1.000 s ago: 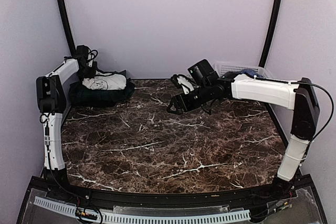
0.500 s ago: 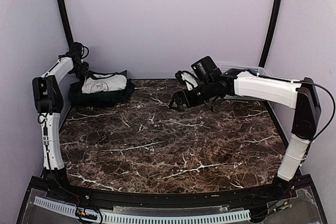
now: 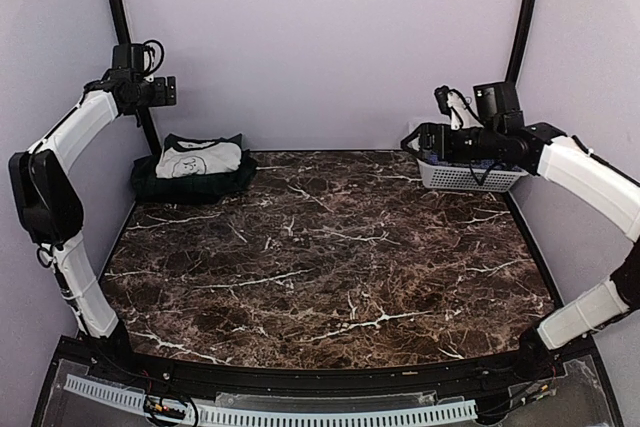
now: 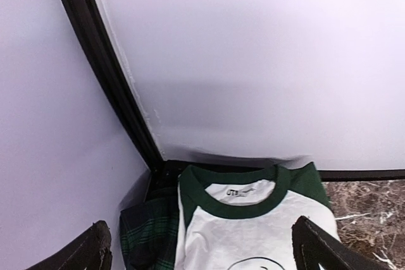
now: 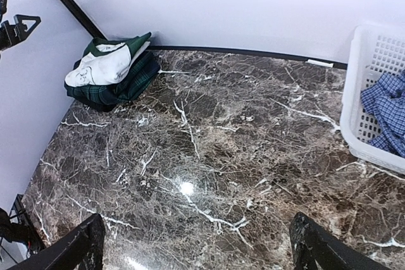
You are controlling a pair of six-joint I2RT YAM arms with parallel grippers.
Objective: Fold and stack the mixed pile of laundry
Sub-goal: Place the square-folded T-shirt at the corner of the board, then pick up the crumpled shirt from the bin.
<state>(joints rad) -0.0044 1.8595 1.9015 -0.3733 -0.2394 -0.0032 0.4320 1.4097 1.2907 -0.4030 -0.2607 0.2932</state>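
Note:
A folded white garment with a dark green collar and sleeves (image 3: 200, 157) (image 4: 253, 226) (image 5: 104, 67) lies on top of a folded dark green plaid one (image 3: 190, 183) (image 4: 144, 238) (image 5: 123, 90) in the back left corner. A blue-and-white check shirt (image 5: 386, 109) lies crumpled in the white lattice basket (image 3: 470, 177) (image 5: 373, 49). My left gripper (image 3: 168, 90) (image 4: 202, 251) hangs open well above the stack, touching nothing. My right gripper (image 3: 412, 139) (image 5: 199, 248) is open and empty, held high beside the basket's left end.
The dark marble table (image 3: 330, 247) stretches between the stack and the basket. Walls close in at the back and on both sides, with black frame posts (image 3: 118, 17) in the back corners. The basket stands against the back right wall.
The left gripper opened and rose off the stack into the corner. The right arm swung from the table's middle up and right to the basket, its jaws opening wider.

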